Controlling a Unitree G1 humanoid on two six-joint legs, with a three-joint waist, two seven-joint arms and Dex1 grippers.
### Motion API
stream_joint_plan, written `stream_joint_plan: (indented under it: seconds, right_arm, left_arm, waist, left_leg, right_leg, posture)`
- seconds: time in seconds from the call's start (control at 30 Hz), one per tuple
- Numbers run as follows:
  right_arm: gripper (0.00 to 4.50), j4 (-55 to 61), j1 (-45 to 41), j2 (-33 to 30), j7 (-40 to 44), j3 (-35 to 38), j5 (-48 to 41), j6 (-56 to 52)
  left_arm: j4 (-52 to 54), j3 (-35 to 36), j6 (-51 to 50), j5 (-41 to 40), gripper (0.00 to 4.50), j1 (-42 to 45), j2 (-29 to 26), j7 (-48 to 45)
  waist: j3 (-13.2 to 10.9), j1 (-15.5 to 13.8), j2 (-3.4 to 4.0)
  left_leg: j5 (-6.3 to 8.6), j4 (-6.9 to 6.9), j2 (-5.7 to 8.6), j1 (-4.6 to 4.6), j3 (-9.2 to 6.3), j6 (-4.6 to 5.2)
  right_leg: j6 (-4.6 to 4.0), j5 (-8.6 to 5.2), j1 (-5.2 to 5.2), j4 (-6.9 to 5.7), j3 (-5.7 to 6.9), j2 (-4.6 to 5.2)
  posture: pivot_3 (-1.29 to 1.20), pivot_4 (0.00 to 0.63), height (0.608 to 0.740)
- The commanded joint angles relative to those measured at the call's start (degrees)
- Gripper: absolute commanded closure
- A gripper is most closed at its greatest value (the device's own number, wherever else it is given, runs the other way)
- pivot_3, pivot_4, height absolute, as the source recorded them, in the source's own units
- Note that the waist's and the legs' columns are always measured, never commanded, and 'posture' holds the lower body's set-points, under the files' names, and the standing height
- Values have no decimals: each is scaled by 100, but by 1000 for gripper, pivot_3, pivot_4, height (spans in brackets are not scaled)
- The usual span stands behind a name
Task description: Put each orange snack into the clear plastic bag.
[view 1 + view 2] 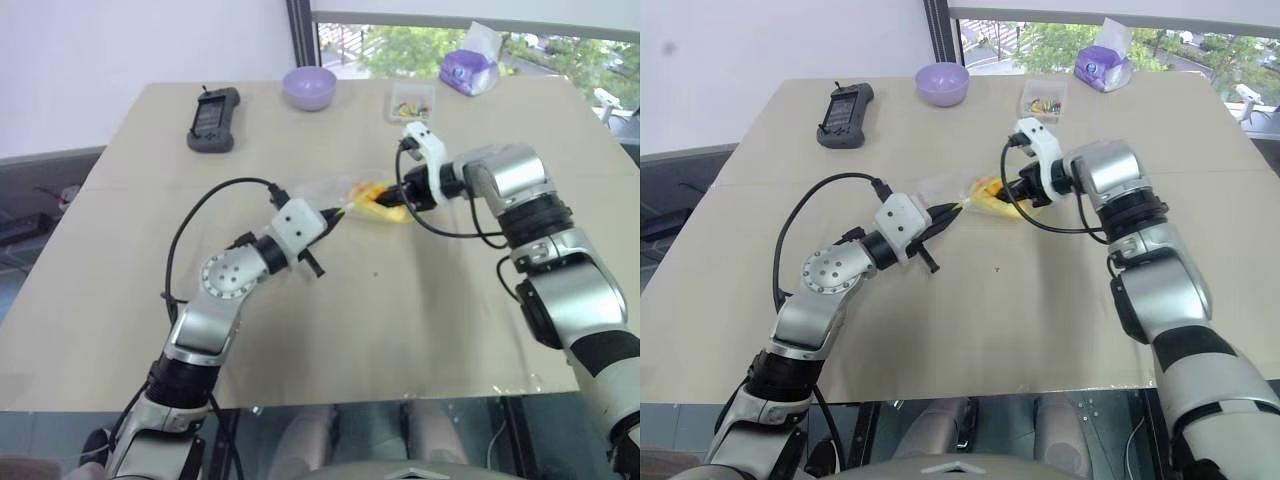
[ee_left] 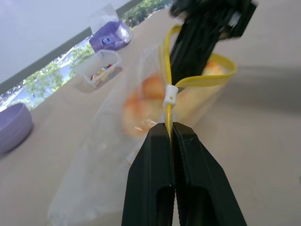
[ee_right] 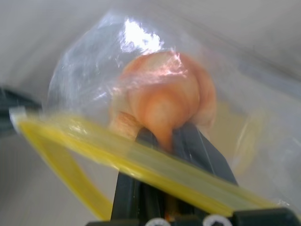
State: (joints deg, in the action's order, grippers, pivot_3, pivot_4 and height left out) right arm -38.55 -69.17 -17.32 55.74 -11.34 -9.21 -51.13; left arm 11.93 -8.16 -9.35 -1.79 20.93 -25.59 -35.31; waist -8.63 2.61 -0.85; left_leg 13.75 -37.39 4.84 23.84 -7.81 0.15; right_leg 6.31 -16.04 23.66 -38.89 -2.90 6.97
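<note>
Crinkly clear plastic bag blurs my orange snack, pinched inside by my right gripper; left gripper clamps its yellow strip, frame centre.

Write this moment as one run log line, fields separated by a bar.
step: bagging | left gripper: shut on yellow strip of clear plastic bag | right gripper: holds orange snack inside bag mouth | snack not released
</note>
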Motion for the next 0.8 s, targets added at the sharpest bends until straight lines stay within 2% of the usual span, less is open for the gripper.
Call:
stream_joint_plan:
  seconds: [0.03,0.13,0.2,0.23,0.4,0.7,0.8]
  right_arm:
    - [4494,274,-117,155,-380,451,-216,37]
    - [4494,563,57,350,-666,707,-345,213]
    - [4494,785,250,328,-731,567,-197,529]
    - [3565,885,356,285,-714,472,-121,672]
    - [1394,1453,696,-93,-329,170,-90,605]
    - [1394,2465,1136,-1502,1266,156,-700,294]
    - [1394,2621,1234,-1761,1458,225,-938,61]
  left_arm:
    - [27,-46,130,-6,4500,103,59,-13]
    - [-6,-82,150,-1,4500,126,100,6]
    - [-6,-94,151,1,4500,131,123,8]
    - [-11,-98,153,5,4500,136,133,9]
    - [-116,-8,159,11,4500,165,119,70]
    - [-289,157,179,53,4500,190,81,239]
    - [-296,150,179,60,4500,185,96,251]
  waist:
    - [0,-5,0]
    - [0,2,0]
    - [0,1,0]
    - [0,0,0]
    - [0,-5,1]
    - [-1,-14,1]
    - [-1,-8,0]
  left_leg:
    - [0,0,1,0,0,0]
    - [0,0,1,0,1,0]
    - [0,1,0,0,0,0]
    - [0,1,0,0,-1,0]
    - [0,-2,3,0,0,0]
    - [0,0,2,0,1,1]
    - [0,-1,2,1,2,1]
  right_leg:
    - [0,0,0,0,0,0]
    - [0,0,1,-1,-1,0]
    - [0,0,1,-1,0,-2]
    - [0,0,1,-1,1,-2]
    - [0,0,0,-1,1,1]
    - [0,0,-1,1,2,-1]
    - [0,0,-3,2,2,1]
  posture:
    - [0,150,740]
    - [0,150,740]
    - [0,150,740]
    - [0,150,740]
    - [0,150,740]
    - [0,150,740]
    - [0,150,740]
